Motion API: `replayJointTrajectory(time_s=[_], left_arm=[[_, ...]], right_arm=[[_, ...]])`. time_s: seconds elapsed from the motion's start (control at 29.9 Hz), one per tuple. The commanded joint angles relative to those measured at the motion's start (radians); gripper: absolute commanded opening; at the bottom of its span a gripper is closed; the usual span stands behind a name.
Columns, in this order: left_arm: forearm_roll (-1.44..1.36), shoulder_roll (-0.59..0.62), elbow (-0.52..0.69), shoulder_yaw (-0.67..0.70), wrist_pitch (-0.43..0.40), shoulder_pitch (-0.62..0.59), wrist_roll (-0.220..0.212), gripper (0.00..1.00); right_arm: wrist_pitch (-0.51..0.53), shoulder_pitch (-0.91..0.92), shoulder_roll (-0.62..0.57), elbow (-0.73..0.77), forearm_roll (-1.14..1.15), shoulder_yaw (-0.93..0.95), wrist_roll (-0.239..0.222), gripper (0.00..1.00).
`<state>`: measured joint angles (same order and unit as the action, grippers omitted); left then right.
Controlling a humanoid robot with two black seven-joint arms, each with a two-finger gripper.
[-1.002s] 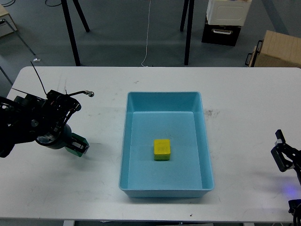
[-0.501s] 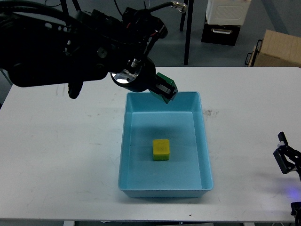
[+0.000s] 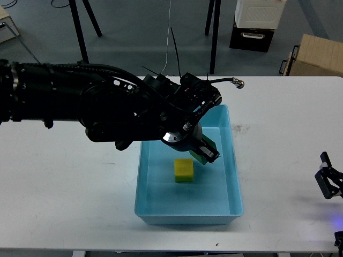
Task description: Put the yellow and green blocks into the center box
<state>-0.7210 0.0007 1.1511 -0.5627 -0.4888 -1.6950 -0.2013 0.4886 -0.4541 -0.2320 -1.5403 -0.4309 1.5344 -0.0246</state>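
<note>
A white table (image 3: 64, 203) carried a shallow light-blue box (image 3: 236, 182) at its centre. Beyond the far edge of the table stood dark stand legs (image 3: 80, 32), a thin hanging white cable (image 3: 168, 43), a black crate with a white container on top (image 3: 256, 27), and a cardboard box (image 3: 316, 56) at the far right. The bulky black left arm stretched across from the left and hid the box's far-left corner and part of its floor.

The left gripper (image 3: 206, 151) was over the box, with its fingers closed on a green block (image 3: 208, 150) of which only a small part showed. A yellow block (image 3: 184, 169) lay on the box floor just beside and slightly nearer than the gripper, to its left, apart from the green block.

Half a second earlier the gripper had held the green block above the box's far rim; it had since moved on over the box. The yellow block had not moved.

The right gripper (image 3: 328, 182) sat at the right edge, well away from the box; how far its fingers were open could not be told.
</note>
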Motion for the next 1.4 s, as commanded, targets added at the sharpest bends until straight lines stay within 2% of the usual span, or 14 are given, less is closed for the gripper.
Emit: replayJointTrajectory(time_s=[0.0, 0.07, 0.13, 0.5, 0.67, 0.87, 0.97, 1.07, 1.17, 1.27, 1.37], left_arm=[[-0.003, -0.001, -0.019, -0.002, 0.0, 0.015, -0.003, 0.2], [-0.003, -0.001, -0.016, -0.002, 0.0, 0.015, 0.002, 0.33], [-0.003, -0.001, -0.004, -0.002, 0.0, 0.015, 0.005, 0.4], [-0.005, -0.001, 0.058, -0.012, 0.0, 0.018, 0.028, 0.64], [-0.005, -0.001, 0.053, -0.017, 0.0, 0.029, 0.028, 0.96], [0.0, 0.073, 0.032, -0.008, 0.0, 0.015, 0.033, 0.99], [0.008, 0.149, 0.026, 0.035, 0.0, 0.011, 0.066, 0.99], [0.008, 0.252, 0.003, 0.185, 0.0, 0.032, 0.091, 0.99], [0.008, 0.327, -0.033, 0.428, 0.0, 0.113, 0.089, 0.99], [0.012, 0.363, -0.08, 0.738, 0.0, 0.23, 0.091, 0.99], [0.014, 0.351, -0.142, 1.085, 0.0, 0.401, 0.091, 0.99]], right_arm=[[0.0, -0.001, -0.001, 0.0, 0.0, 0.001, 0.0, 1.0], [0.0, -0.001, -0.001, 0.0, 0.0, 0.001, 0.0, 1.0], [0.0, -0.003, -0.001, 0.0, 0.0, 0.001, 0.0, 1.0], [0.0, -0.011, -0.001, 0.008, 0.0, 0.001, 0.0, 1.0], [0.0, -0.012, -0.001, 0.012, 0.0, 0.001, 0.0, 1.0], [0.0, -0.012, -0.001, 0.011, 0.0, 0.0, 0.0, 1.0], [0.0, -0.011, 0.0, 0.011, 0.0, 0.0, 0.0, 1.0], [0.0, -0.006, 0.0, 0.009, 0.0, -0.002, 0.0, 1.0], [0.0, 0.002, 0.002, 0.008, 0.0, 0.0, 0.005, 1.0], [0.0, 0.014, 0.005, 0.006, 0.0, 0.001, 0.006, 1.0], [0.0, 0.029, 0.014, 0.006, -0.003, 0.003, 0.008, 1.0]])
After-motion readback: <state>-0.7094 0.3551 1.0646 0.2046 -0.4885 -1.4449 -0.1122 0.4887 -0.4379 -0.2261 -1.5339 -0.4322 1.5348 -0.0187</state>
